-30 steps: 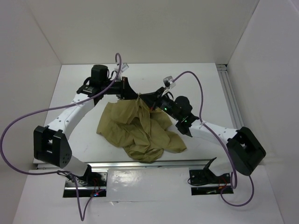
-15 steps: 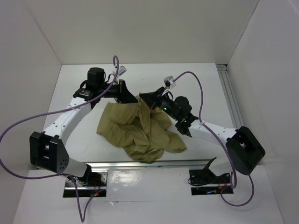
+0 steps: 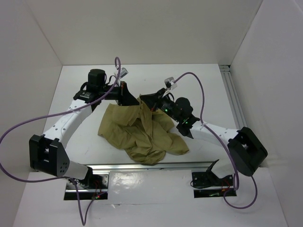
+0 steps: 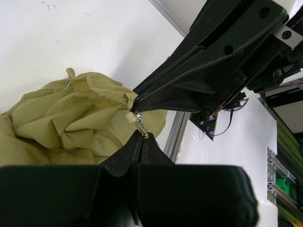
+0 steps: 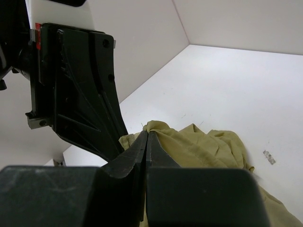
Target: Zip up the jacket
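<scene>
**Two arms pinch one edge of a crumpled jacket**

The olive-tan jacket (image 3: 142,132) lies in a wrinkled heap near the middle of the white surface (image 3: 90,147), between the two arms, in the view from above. Its bulk spreads toward the arms' bases. Its far edge is drawn up to a point where both arms meet.

The left arm's fingers (image 4: 127,157) are pressed together, as its own wrist camera shows. Their tips are closed at a small metal piece (image 4: 139,120) that hangs off the jacket's edge beside a pale cloth tab. Whether that piece is the zipper's pull is too small to tell.

The right arm's fingers (image 5: 135,152) are also shut, with no gap between them, and nip a fold of the same edge. The left wrist's view shows their black tips touching the cloth just above the metal piece. The two sets of fingertips come in from opposite sides and stand very close, with only that scrap of cloth and metal between them.

The rest of the jacket rests slack and creased on the surface. The zipper's track does not show in any of the views. Purple cables (image 3: 28,123) loop from both arms above the surface.
</scene>
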Tool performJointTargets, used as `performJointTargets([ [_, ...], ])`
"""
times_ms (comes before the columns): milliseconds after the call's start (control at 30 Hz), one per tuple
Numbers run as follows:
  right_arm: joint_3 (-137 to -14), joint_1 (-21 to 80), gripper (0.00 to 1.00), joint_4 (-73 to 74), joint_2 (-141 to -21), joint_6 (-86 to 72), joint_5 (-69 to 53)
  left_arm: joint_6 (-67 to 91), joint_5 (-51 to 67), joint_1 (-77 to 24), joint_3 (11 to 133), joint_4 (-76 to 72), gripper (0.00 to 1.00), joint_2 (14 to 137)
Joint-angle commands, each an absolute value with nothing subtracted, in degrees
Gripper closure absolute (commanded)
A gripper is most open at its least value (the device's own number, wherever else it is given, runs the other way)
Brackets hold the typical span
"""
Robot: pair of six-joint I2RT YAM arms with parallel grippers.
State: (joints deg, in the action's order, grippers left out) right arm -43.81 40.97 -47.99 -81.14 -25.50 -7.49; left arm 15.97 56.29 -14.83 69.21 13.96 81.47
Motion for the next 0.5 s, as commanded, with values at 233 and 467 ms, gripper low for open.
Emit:
performJointTargets([
  [233,-45.35,41.04,1.0,-55.02,-76.29,-24.79,-5.97,12.83,57.93,-15.82,68.99,19.86,0.96,79.37],
  [467,-47.46,41.04,1.0,-50.19,-76.29,-22.68,-13.8,11.16,53.53,-15.21,72.76,23.55,0.41,77.79],
])
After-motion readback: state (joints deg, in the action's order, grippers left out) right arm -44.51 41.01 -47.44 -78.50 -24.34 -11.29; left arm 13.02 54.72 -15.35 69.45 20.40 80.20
